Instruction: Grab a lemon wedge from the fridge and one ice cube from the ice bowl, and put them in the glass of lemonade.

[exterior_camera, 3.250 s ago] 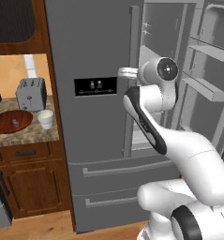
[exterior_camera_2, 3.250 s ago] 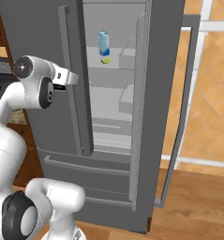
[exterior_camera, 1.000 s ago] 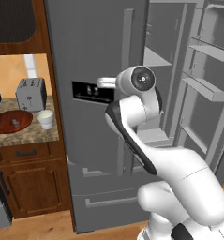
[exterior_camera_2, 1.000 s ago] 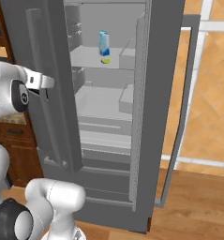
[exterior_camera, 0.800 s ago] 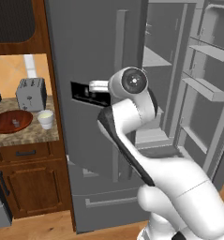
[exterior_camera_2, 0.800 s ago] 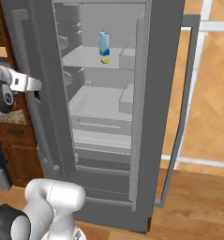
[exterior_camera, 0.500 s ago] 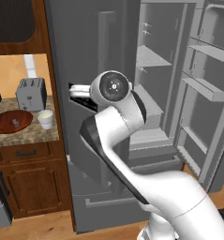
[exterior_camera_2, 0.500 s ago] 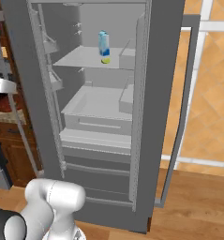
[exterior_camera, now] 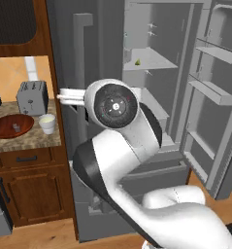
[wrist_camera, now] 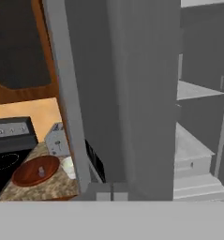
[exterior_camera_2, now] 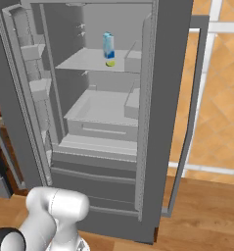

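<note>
Beside the left fridge door the gripper [exterior_camera: 60, 97] is clenched on nothing, pointing toward the surface [exterior_camera: 25, 142] with the bowl [exterior_camera: 10, 126] and glass [exterior_camera: 46, 123]; past it, deep in the open fridge [exterior_camera_2: 152, 73], the lemon wedge [exterior_camera_2: 110, 63] lies on the upper shelf by the carton [exterior_camera_2: 108, 45], off to the gripper's right.

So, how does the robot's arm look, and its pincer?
The arm is glossy white with rounded links and dark grey bands at its joints. One joint ends in a round dark cap with a small white centre. The pincer, seen in the hand view, ends in two small grey tips.
</note>
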### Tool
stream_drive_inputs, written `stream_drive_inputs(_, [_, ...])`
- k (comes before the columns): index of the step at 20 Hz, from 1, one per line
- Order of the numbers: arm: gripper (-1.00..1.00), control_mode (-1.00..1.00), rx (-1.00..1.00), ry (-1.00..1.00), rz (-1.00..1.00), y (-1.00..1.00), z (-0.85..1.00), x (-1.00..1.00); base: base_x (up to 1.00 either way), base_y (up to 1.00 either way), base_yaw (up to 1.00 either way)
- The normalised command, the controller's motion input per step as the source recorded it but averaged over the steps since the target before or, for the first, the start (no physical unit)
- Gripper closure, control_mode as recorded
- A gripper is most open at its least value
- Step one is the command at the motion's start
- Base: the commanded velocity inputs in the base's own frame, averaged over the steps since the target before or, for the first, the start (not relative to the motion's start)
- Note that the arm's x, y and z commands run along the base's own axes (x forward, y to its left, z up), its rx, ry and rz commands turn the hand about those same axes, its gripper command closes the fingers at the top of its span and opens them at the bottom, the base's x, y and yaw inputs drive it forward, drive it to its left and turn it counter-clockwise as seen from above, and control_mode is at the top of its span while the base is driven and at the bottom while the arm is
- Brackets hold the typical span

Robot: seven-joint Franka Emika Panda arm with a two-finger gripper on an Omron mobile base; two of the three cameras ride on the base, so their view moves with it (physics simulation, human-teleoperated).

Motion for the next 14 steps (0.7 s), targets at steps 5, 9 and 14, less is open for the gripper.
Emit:
stream_drive_inputs(5, [1.0, -1.0, 0.09, -0.12, 0.0, -0.76, 0.3, -0.96, 0.0, 0.0, 0.0])
stream_drive_inputs(9, [1.0, -1.0, 0.46, 0.02, -0.1, -1.0, 0.0, -0.08, 0.0, 0.0, 0.0])
stream_drive_inputs(14, [1.0, -1.0, 0.72, 0.02, -0.15, -1.0, -0.03, 0.16, 0.0, 0.0, 0.0])
